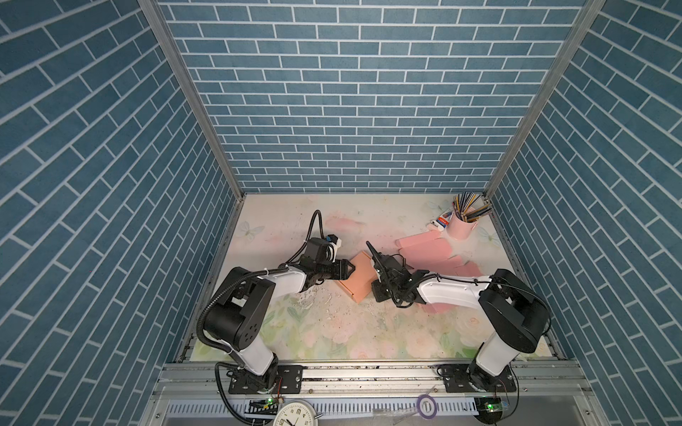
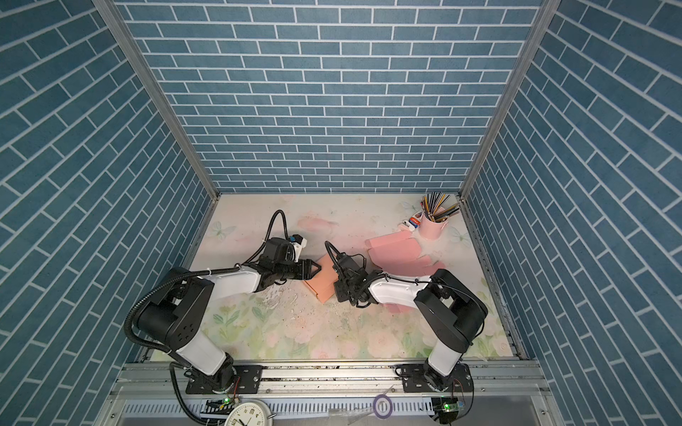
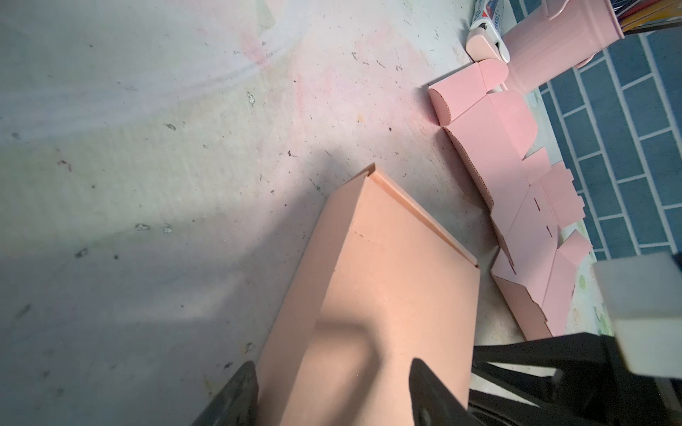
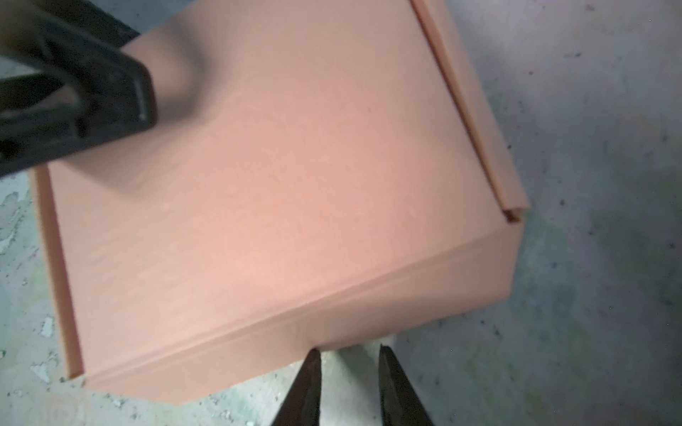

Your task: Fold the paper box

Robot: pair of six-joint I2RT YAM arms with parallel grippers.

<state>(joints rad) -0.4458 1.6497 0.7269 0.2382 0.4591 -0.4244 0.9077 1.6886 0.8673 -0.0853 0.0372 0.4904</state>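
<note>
- The left gripper (image 1: 349, 270) reaches in from the left. Its 2 jaws stand wide apart at the box's left end. In the left wrist view, 1 finger (image 3: 236, 394) lies beside the side wall and the other sits over the lid. I cannot tell whether either presses on the cardboard.
- The paper box (image 1: 360, 276), salmon-coloured with its lid down, lies on the floral table (image 1: 332, 332) at mid-table, between the 2 grippers.
- The right gripper (image 4: 350, 383) is at the box's right side. Its jaws are only narrowly apart, with nothing between them, and the tips are just beside the side wall.
- Flat pink box blanks (image 1: 428, 247) lie behind the right arm.
- A pink cup (image 1: 459, 227) of pencils stands in the far right corner.
</note>
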